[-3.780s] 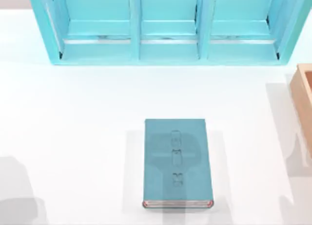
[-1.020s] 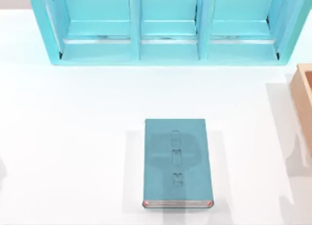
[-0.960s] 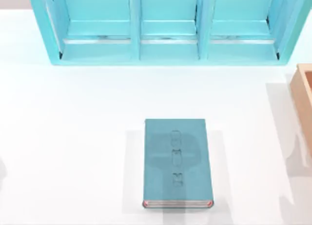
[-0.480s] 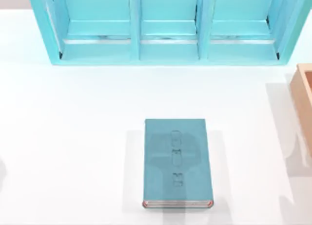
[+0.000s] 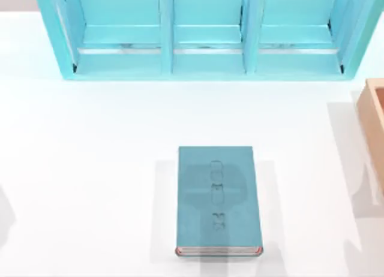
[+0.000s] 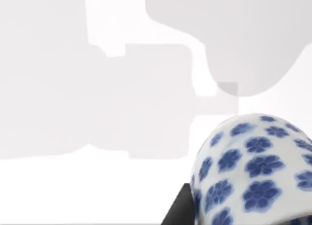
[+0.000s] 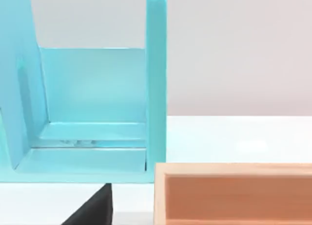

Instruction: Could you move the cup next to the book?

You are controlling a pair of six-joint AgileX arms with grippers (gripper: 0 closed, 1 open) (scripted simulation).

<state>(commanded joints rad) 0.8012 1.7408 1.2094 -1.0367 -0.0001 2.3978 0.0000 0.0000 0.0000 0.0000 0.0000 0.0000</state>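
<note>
Left-edge shadow on the white desk (image 5: pixel 90 169) has grown vs. a moment ago, so left arm prob. inbound w/ the small round white cup with blue flower pattern (image 6: pixel 253 171). Left pincer: closed on the cup. Thick teal hardcover book (image 5: pixel 218 199) lies mid-desk, unmoved. Right arm parked by the light-blue shelf unit (image 7: pixel 92 103).

A white table (image 5: pixel 90 139) spreads across the scene under bright, even light, with soft grey shadows lying along its left and right edges. At the far side stands a light-blue shelf unit (image 5: pixel 207 34) with three open compartments. A pale wooden box (image 5: pixel 375 121) sits at the right edge, and a plain grey wall (image 7: pixel 234 49) rises behind.
</note>
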